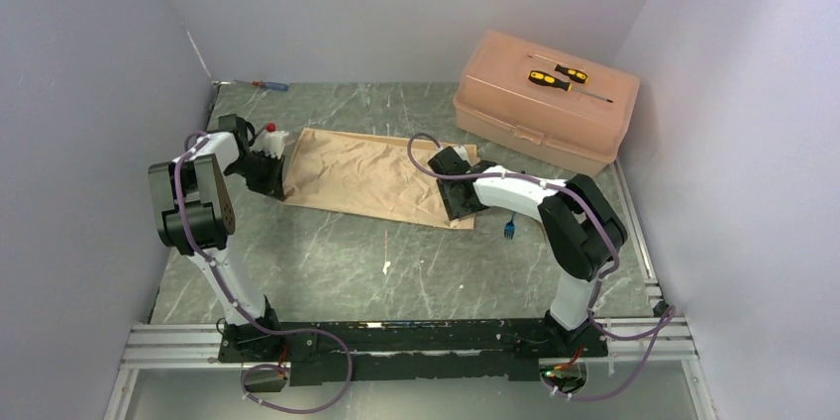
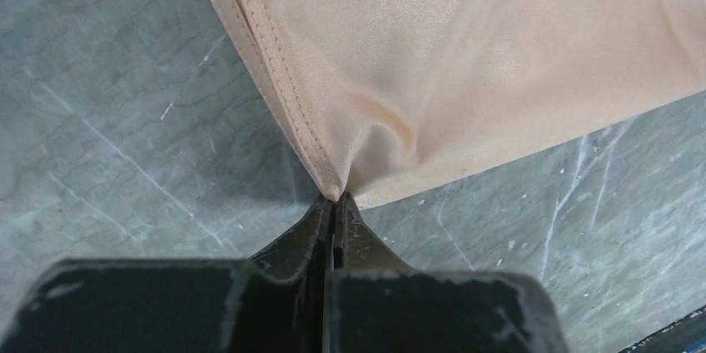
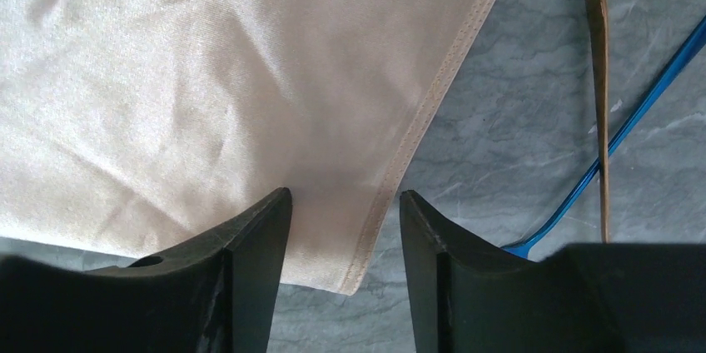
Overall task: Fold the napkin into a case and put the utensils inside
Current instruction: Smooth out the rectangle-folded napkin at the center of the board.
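Note:
The peach-orange napkin lies flat on the table as a wide rectangle, folded double along its front edge. My left gripper is shut on its near left corner; in the left wrist view the closed tips pinch the corner of the napkin. My right gripper is open over the near right corner, and in the right wrist view the hem of the napkin runs between the fingers. A gold utensil handle and a blue one lie right of the napkin. The blue fork shows beside the right arm.
A hard pink plastic box stands at the back right with two yellow-and-black screwdrivers on its lid. A red-and-blue screwdriver lies at the back left by the wall. A small white scrap lies in front of the napkin.

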`<move>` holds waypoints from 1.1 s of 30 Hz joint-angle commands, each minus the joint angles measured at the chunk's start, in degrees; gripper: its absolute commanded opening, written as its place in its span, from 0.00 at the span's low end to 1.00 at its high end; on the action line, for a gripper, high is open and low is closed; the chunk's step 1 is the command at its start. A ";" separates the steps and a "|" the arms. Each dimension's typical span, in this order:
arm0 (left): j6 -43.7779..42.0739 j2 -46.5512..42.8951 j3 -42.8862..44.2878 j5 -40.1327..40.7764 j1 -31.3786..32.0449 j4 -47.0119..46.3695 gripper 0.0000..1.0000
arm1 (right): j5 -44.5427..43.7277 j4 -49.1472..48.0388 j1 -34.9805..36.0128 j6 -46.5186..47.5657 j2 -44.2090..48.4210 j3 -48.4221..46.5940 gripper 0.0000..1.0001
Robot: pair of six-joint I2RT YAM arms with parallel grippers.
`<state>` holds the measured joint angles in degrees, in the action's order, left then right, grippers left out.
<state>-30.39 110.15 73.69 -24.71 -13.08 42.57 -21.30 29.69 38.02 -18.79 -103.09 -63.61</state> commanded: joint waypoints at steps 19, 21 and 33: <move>-12.12 -11.98 -6.87 5.38 -5.67 14.69 0.12 | 5.95 -1.57 -4.95 4.45 -3.82 -17.41 0.64; -11.22 -12.83 -6.39 4.59 -6.23 14.76 0.18 | 5.22 -2.68 -5.69 5.35 -6.02 -19.59 0.62; -3.57 -7.76 12.28 -0.85 -8.76 14.36 0.65 | 3.32 -7.60 -8.59 7.82 -16.76 -29.60 0.58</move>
<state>-37.87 99.37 80.79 -22.20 -21.69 58.87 -17.39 26.63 31.14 -11.49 -119.42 -91.29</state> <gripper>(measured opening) 0.650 0.593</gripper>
